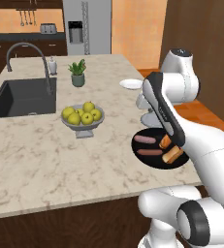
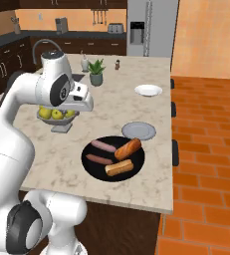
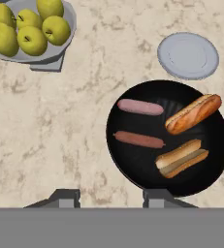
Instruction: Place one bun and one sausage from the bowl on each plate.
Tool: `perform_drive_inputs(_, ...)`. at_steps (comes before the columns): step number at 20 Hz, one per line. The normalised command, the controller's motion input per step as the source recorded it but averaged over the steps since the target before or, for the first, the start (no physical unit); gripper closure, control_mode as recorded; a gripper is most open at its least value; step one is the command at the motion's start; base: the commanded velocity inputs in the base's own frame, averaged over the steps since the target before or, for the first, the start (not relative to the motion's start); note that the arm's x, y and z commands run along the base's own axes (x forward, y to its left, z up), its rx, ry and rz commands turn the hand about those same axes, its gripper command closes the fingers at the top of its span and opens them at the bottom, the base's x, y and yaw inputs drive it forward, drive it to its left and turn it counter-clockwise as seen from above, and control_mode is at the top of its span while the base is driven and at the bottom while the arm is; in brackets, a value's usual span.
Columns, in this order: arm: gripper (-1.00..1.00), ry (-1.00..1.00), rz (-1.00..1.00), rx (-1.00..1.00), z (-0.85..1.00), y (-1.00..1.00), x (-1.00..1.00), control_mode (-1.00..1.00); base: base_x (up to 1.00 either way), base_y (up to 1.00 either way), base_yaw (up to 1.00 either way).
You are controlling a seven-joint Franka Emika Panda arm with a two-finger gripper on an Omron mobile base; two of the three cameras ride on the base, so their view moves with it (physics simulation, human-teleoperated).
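Observation:
The wide black bowl [image 3: 133,167] holds two pinkish sausages [image 3: 140,106] [image 3: 138,139] on its left side and two buns [image 3: 193,114] [image 3: 182,158] on its right. Beyond it lies the pale grey plate [image 3: 187,55], bare. The white plate [image 2: 148,90], also bare, sits farther back near the counter's right edge. My gripper [image 3: 111,198] hangs high above the counter, open, with nothing between its fingers. One fingertip [image 3: 157,196] shows over the bowl's near rim, the other over bare marble. In the right base view the bowl [image 2: 99,171] lies just right of my hand.
A grey footed bowl of yellow-green apples [image 3: 28,29] stands left of the black bowl. A small potted plant [image 1: 77,72], a soap dispenser [image 1: 52,65] and a dark sink [image 1: 24,97] with its tap are at the back left. The counter edge runs close by the black bowl.

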Motion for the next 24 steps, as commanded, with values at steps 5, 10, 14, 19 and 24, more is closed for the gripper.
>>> perform_drive_inputs(5, -1.00, 0.00, -0.02, 0.02, -0.05, -0.39, -0.18, -1.00, 0.00, 0.00, 0.00)
perform_drive_inputs(10, -1.00, -0.18, -0.12, 0.14, -0.10, -0.71, -0.08, -1.00, 0.00, 0.00, 0.00)
perform_drive_inputs(14, -1.00, 0.04, -0.26, -0.01, -0.05, -0.58, 0.07, -1.00, 0.00, 0.00, 0.00)
perform_drive_inputs(19, -1.00, 0.32, -0.30, 0.00, -0.41, -0.74, 0.00, -1.00, 0.00, 0.00, 0.00)
perform_drive_inputs(24, -1.00, 0.23, -0.08, 0.01, -0.66, -0.23, 0.34, -1.00, 0.00, 0.00, 0.00)
